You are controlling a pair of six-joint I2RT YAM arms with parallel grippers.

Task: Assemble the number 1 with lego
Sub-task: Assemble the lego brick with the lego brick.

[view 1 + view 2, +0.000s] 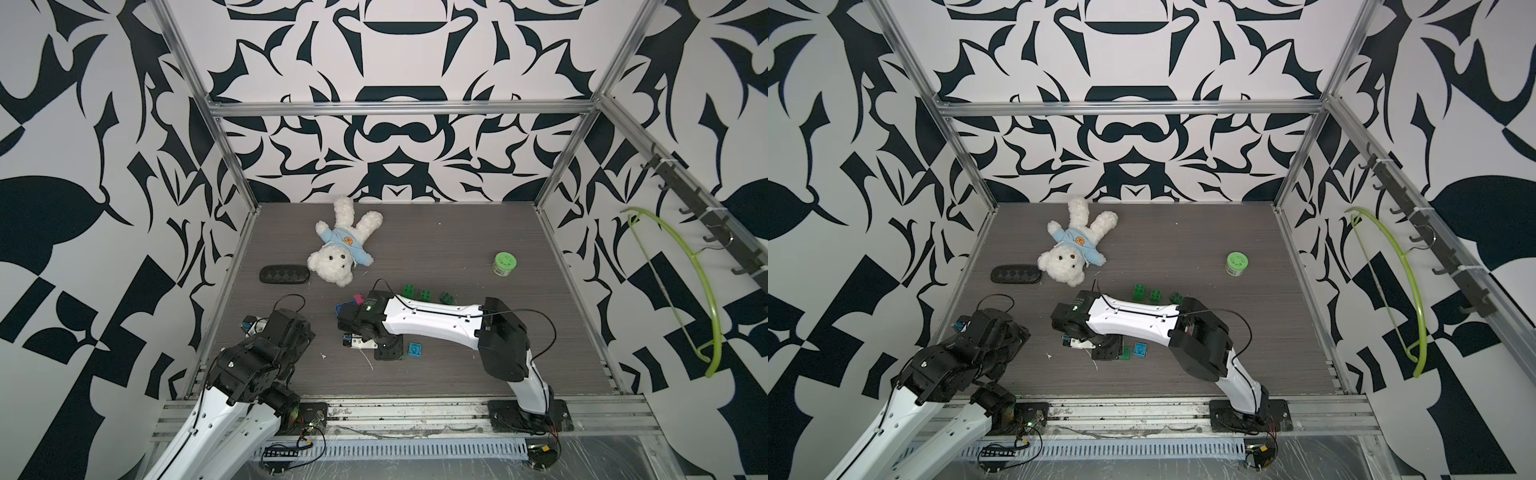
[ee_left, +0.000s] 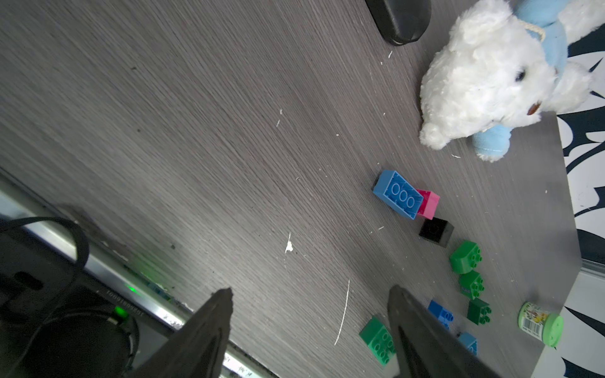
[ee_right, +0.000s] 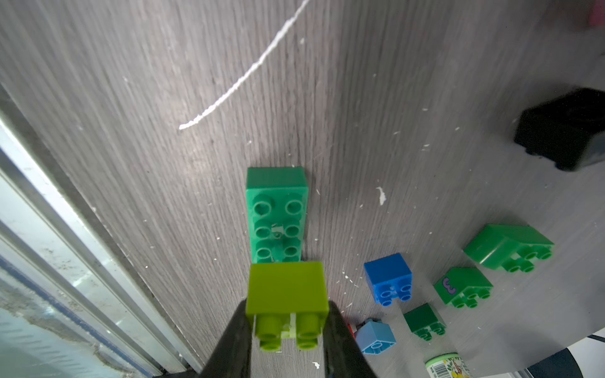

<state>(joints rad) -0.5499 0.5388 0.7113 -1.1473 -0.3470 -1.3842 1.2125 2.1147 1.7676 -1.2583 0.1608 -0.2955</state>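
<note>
R gripper [image 3: 286, 322]: fingers pinched on a lime-green square studded plastic brick [image 3: 286, 291], studs facing the wrist cam, held clear above the table. L gripper [image 2: 311, 291]: fingers wide apart, nothing between them, over the grey wood-grain tabletop [image 2: 196, 147].

Views: the grip shows in R wrist view only. In both top views the R arm covers the lime brick. R wrist view also gives a green six-stud brick [image 3: 277, 216] flat on the table, just past the lime brick's far edge; touching or not, can't tell. L wrist view shows a long blue brick [image 2: 397, 194] upside down against a pink brick [image 2: 430, 204], with a black cube brick [image 2: 436, 231] near. Top views add a white plush teddy bear [image 1: 338, 245], well apart from R gripper.
</note>
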